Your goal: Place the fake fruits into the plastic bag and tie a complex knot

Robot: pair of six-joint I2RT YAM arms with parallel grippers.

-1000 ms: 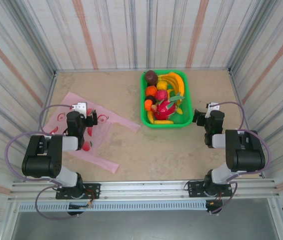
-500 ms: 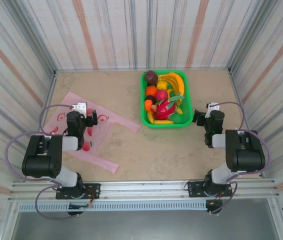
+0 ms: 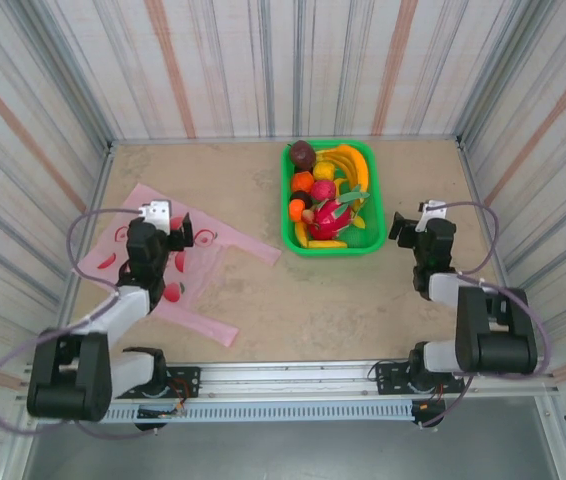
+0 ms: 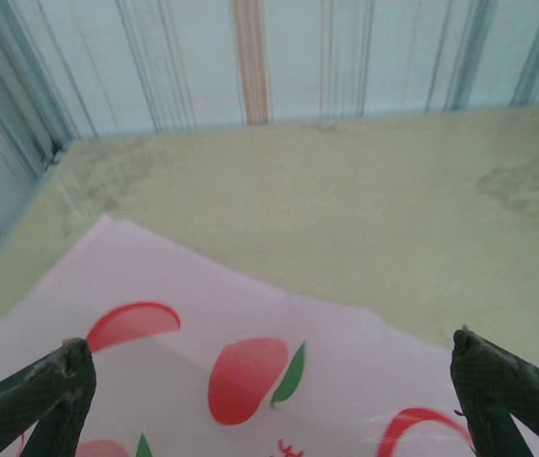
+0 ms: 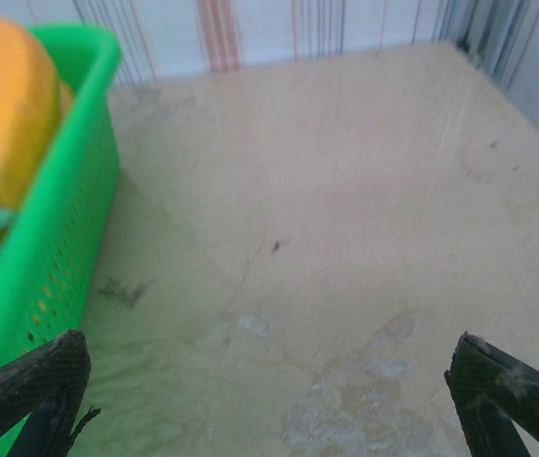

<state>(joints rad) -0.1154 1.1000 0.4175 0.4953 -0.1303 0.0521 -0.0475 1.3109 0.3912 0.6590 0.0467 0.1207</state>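
Counted: one plastic bag (image 3: 203,285), one green mesh basket (image 3: 368,240), two grippers.

The bag lay flat by the table's left edge. Its long axis ran obliquely from that edge toward the table's middle, with both handle strips pointing right.

The fake fruits (image 3: 328,195) were heaped in the basket, which stood at the middle of the far edge with its long axis running far to near. One dragon fruit (image 3: 331,215) and one dark purple fruit (image 3: 302,153) were distinguishable. The remainder overlapped and could not be counted exactly.

The left gripper (image 4: 269,395) stood over the bag, jaws spread wide and empty. The right gripper (image 5: 265,390) was just beside the basket's right wall, likewise spread wide and holding nothing.
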